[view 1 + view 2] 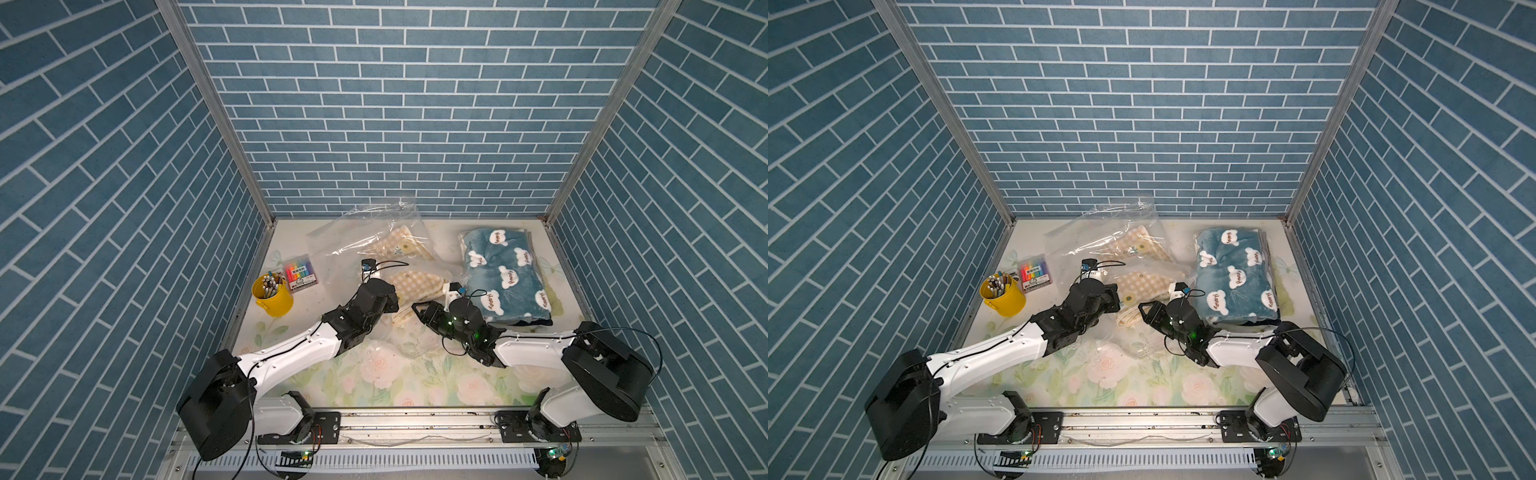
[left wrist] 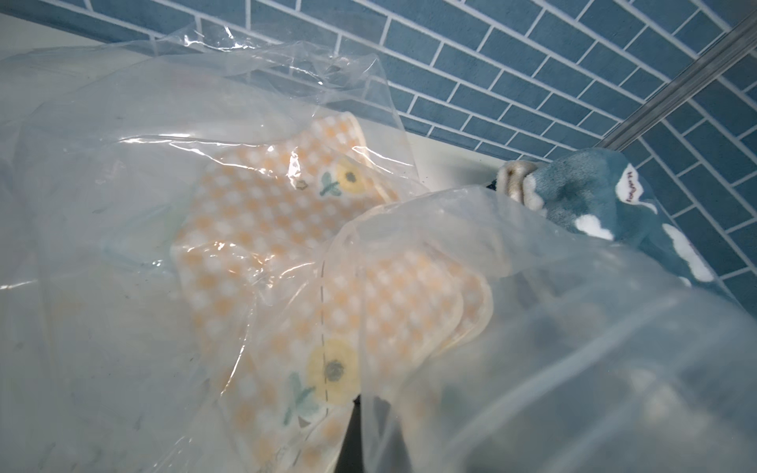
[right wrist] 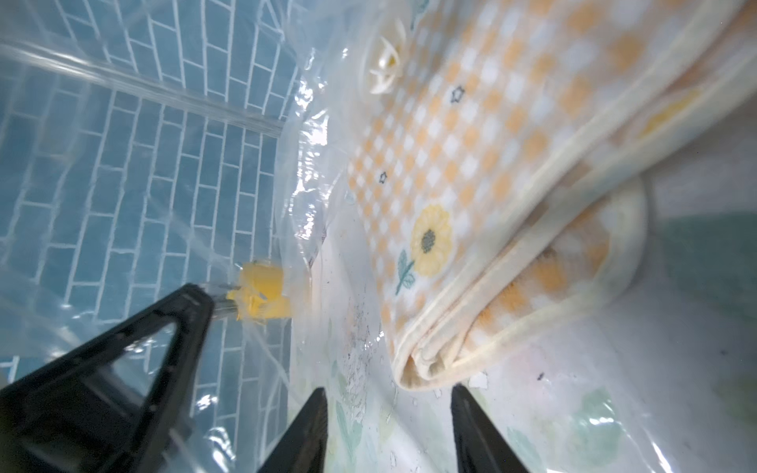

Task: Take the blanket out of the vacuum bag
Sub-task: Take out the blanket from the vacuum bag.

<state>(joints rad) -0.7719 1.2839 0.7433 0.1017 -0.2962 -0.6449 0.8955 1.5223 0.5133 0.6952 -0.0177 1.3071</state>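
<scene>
Where the flower-printed table (image 1: 415, 386) runs back toward the brick-patterned wall, the vacuum bag (image 1: 365, 237) lies crumpled across the middle. Its clear plastic bunches up at the far end. The blanket (image 1: 409, 282), yellow-and-white checked with sunflowers, lies folded inside the bag and shows through the plastic in both top views and in the left wrist view (image 2: 266, 213). The left fingers (image 1: 388, 300) sit low over the near part of the bag, just beside the blanket. They are together, and they seem to be pinching a fold of the plastic, though the film draped close over the left wrist camera hides the tips. The right fingers (image 3: 315, 430) stand apart and hold nothing. The blanket's folded corner (image 3: 426, 368) lies just ahead of the gap between them. Whether that corner is past the bag's mouth cannot be told. Beyond the blanket in the right wrist view, the bag's round white valve cap (image 3: 385, 61) shows on the plastic. A second, blue blanket (image 1: 503, 270) with white clouds lies folded at the right rear of the table, apart from the bag. At the left edge stand a yellow bucket (image 1: 272, 295) of pens and, just behind it, a pack of markers (image 1: 297, 274).
</scene>
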